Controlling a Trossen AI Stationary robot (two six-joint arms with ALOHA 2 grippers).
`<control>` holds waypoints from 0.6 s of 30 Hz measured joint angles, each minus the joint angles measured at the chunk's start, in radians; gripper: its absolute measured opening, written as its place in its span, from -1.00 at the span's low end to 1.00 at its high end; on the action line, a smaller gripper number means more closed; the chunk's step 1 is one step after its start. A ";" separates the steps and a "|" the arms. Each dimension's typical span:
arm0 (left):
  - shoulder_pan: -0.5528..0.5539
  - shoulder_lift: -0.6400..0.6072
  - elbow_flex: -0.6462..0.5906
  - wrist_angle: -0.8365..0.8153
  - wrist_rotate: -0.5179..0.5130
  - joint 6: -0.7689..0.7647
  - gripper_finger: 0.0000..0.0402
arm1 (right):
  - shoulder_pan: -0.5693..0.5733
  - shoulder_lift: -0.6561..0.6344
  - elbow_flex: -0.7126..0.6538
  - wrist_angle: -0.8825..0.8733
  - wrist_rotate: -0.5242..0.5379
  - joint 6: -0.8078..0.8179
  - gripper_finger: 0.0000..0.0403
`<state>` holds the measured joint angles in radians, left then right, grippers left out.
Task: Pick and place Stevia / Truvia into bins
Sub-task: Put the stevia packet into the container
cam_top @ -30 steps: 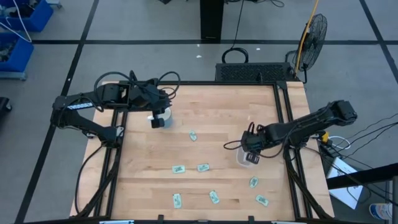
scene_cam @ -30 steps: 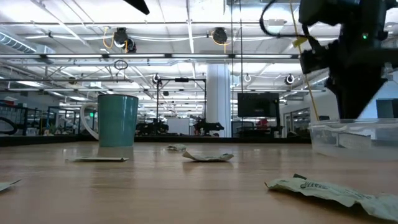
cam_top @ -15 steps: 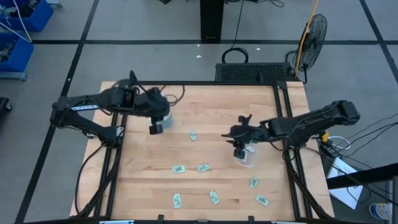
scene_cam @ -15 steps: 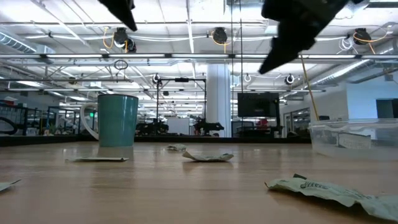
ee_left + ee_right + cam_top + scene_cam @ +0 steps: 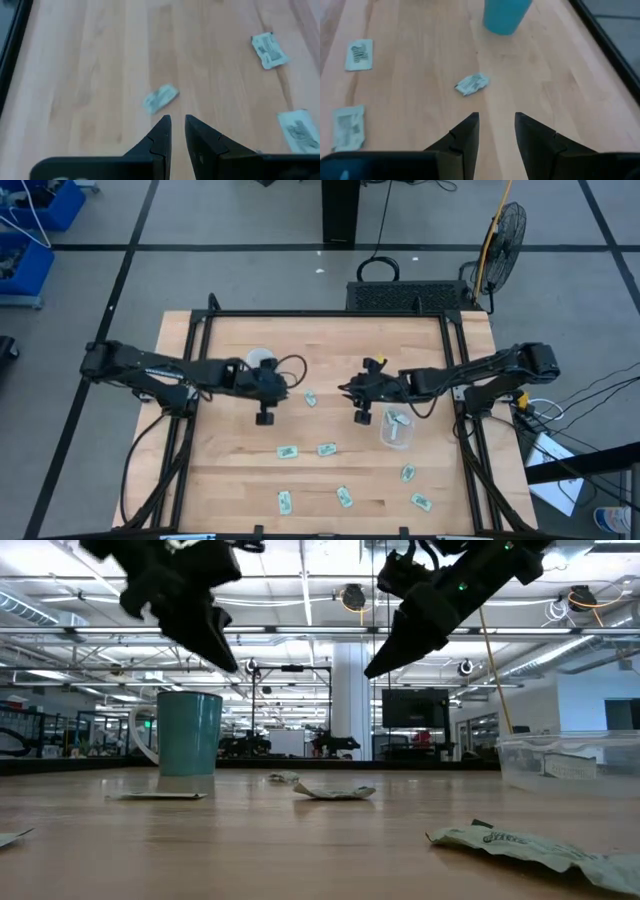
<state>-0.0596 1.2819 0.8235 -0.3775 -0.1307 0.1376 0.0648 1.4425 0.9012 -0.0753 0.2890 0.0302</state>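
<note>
Both grippers hang above one crumpled pale green-and-white sweetener packet [image 5: 310,397] at the centre of the high view, apparently lining up on it. The left gripper [image 5: 177,131] has its jaws narrow and empty; the right gripper [image 5: 496,127] has its jaws moderately open and empty. The clear rounded plastic tub [image 5: 396,428] sits right of centre on the wooden surface [image 5: 330,350], and the remaining packets lie across the lower half.

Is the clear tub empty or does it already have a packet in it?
Not empty. From above, the tub shows a pale packet lying inside; from table height something flat and pale shows through its wall. How many packets, cannot tell.
</note>
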 joint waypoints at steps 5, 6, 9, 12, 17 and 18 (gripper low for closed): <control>-0.012 0.045 -0.214 0.364 -0.001 0.150 -0.70 | -0.019 0.000 0.000 -0.004 -0.001 -0.044 -0.40; -0.012 0.060 -0.240 0.421 -0.006 0.157 -0.70 | -0.020 0.000 0.000 -0.004 -0.001 -0.050 -0.40; -0.006 0.116 -0.265 0.552 -0.058 0.157 -0.70 | -0.020 0.000 0.000 -0.003 -0.002 -0.081 -0.40; 0.006 0.186 -0.238 0.567 -0.074 0.173 -0.69 | -0.019 0.000 0.000 -0.008 -0.003 -0.095 -0.40; 0.012 0.314 -0.148 0.566 -0.030 0.264 -0.45 | -0.020 0.000 0.000 -0.005 -0.002 -0.101 -0.40; 0.008 0.340 -0.129 0.559 -0.044 0.301 -0.38 | -0.019 0.000 0.000 -0.006 -0.003 -0.103 -0.40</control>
<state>-0.0511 1.6222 0.6942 0.1815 -0.1748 0.4386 0.0456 1.4422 0.9012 -0.0811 0.2863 -0.0723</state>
